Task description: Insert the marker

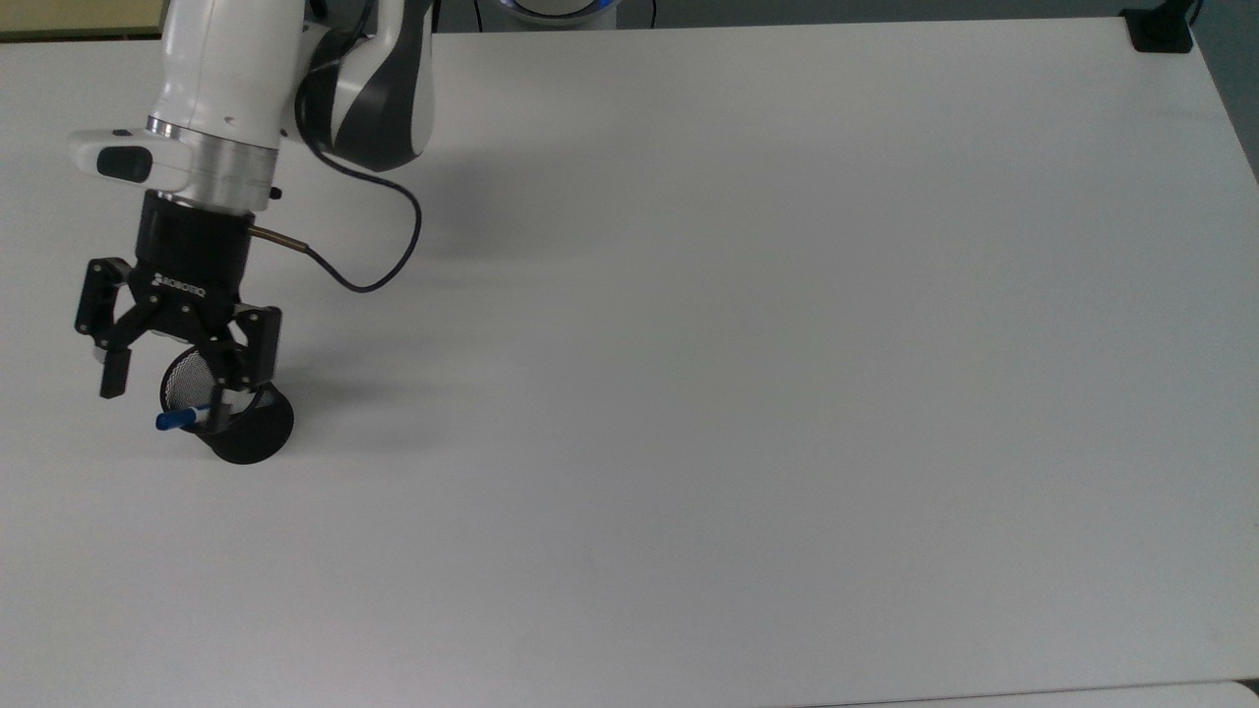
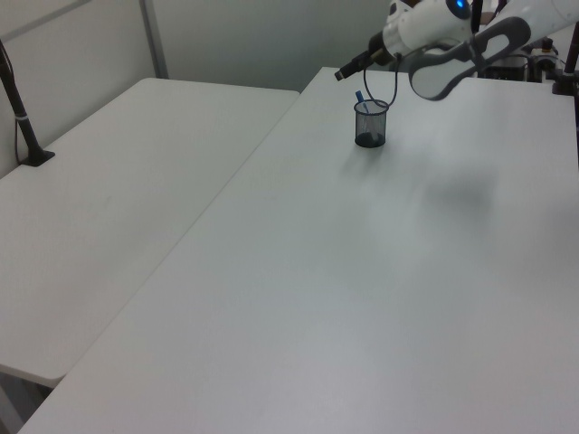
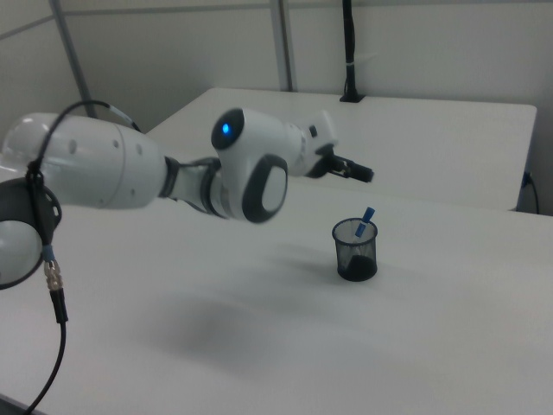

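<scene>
The marker [image 1: 183,420] was seen standing tilted in the black mesh cup [image 1: 239,418] at the top view's lower left, blue cap poking past the rim; the gripper [image 1: 167,383] was held above the cup, fingers spread wide, nothing gripped; the white table [image 1: 748,354] was seen beneath.

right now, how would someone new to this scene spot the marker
Find the white table and, near the top view's left edge, the black mesh cup below the open gripper. The marker leans inside it, blue cap poking over the rim, the scene's lone blue-tipped white stick.
</scene>
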Controlling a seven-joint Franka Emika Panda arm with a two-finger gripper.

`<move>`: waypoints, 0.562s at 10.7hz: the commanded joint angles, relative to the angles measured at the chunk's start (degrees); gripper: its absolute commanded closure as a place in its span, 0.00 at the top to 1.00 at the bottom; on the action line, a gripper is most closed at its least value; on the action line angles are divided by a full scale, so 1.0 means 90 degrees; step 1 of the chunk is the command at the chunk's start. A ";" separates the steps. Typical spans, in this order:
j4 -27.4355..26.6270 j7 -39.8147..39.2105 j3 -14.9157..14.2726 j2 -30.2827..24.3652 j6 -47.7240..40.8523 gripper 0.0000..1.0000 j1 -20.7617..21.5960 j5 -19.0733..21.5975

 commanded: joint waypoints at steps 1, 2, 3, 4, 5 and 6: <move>0.0438 0.0443 -0.0020 -0.0708 -0.2610 0.98 0.0768 0.0017; 0.0488 0.0443 -0.0029 -0.0923 -0.3373 0.98 0.1041 0.0026; 0.0479 0.0443 -0.0020 -0.1215 -0.4096 0.98 0.1324 0.0027; 0.0469 0.0452 -0.0020 -0.1547 -0.5012 0.98 0.1607 0.0027; 0.0459 0.0443 -0.0020 -0.1889 -0.5940 0.98 0.1813 0.0036; 0.0459 0.0404 -0.0020 -0.2182 -0.6761 1.00 0.1950 0.0094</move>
